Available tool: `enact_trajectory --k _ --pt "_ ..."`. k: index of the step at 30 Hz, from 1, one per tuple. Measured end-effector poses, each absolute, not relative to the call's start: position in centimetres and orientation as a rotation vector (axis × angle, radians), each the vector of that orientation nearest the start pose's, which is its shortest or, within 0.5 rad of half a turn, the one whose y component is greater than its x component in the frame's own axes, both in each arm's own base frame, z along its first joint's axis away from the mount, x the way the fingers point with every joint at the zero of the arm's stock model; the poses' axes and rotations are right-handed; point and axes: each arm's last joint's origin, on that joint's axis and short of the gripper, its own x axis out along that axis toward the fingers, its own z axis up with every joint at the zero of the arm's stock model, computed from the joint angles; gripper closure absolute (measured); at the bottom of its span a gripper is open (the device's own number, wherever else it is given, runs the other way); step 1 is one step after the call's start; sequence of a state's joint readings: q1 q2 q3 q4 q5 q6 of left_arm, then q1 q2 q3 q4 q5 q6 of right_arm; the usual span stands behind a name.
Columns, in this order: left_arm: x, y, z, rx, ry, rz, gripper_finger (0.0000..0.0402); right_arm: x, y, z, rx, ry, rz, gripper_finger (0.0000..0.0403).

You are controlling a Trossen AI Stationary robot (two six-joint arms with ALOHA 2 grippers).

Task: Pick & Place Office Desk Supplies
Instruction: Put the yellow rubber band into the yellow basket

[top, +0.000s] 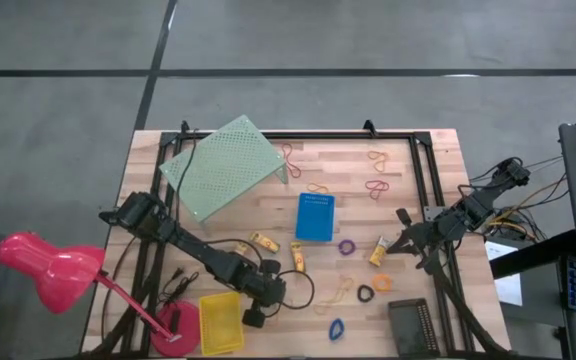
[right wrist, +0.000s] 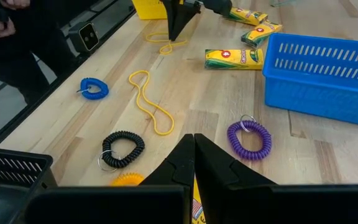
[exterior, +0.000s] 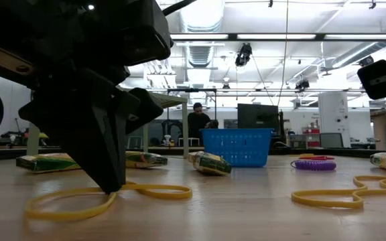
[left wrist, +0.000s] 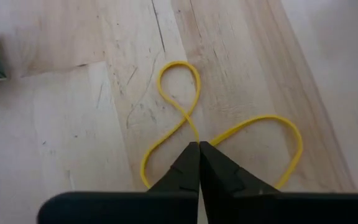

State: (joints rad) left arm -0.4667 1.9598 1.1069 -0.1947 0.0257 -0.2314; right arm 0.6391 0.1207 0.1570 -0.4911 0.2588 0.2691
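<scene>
A yellow rubber band (left wrist: 179, 68) lies on the wooden table in a figure-eight. My left gripper (left wrist: 199, 144) stands on it, shut, just beyond the yellow bin (top: 221, 322) as the high view shows it. The low view shows the gripper (exterior: 112, 187) with its tips down at the band (exterior: 146, 193). My right gripper (right wrist: 193, 142) is shut and hovers at the table's right, beside a yellow crayon box (top: 378, 250). Other crayon boxes (top: 262, 241), a second yellow band (right wrist: 151, 102) and purple (right wrist: 249, 138), black (right wrist: 123, 148) and blue (right wrist: 94, 88) coil rings lie about. My left gripper pinches the rubber band where its strands cross (left wrist: 196, 135), between its two fingertips. The fingers slant steeply down from the table's left. The band lies slack on the wood, with one loop (left wrist: 179, 68) beyond the tips and another (left wrist: 284, 134) to one side.
A blue bin (top: 315, 216) stands mid-table, a black bin (top: 413, 325) at the near right, and a green perforated riser (top: 223, 165) at the far left. Reddish bands (top: 378, 185) lie at the far side. A pink lamp (top: 48, 270) stands at the left edge.
</scene>
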Motion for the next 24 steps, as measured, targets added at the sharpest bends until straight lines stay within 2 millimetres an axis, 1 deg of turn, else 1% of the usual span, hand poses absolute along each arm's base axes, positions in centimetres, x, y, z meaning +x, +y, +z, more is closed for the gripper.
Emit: enact_trajectory --k 5,9,12,15,18,22,24 --pt "33.4 -17.0 12.0 0.018 1.077 -0.334 0.0399 7.4 4.6 16.2 0.064 0.458 0.315 0.0394" --pt "33.5 -16.9 12.8 0.013 1.071 -0.34 0.04 7.4 4.6 16.2 0.064 0.458 0.314 0.0394" --pt "33.6 -16.9 14.1 0.025 1.041 -0.356 0.04 7.4 4.6 16.2 0.064 0.458 0.315 0.0394" --pt "33.3 -16.7 15.1 0.034 1.034 -0.345 0.0401 7.4 4.6 16.2 0.063 0.458 0.314 0.0394" --pt "32.8 -16.4 16.5 0.031 1.025 -0.331 0.0401 7.4 4.6 16.2 0.064 0.458 0.314 0.0394" --pt "31.7 -15.8 18.7 -0.029 1.043 -0.294 0.0401 7.4 4.6 16.2 0.063 0.459 0.314 0.0394" --pt "31.0 -15.5 20.1 -0.082 1.039 -0.268 0.0401 7.4 4.6 16.2 0.063 0.459 0.314 0.0394"
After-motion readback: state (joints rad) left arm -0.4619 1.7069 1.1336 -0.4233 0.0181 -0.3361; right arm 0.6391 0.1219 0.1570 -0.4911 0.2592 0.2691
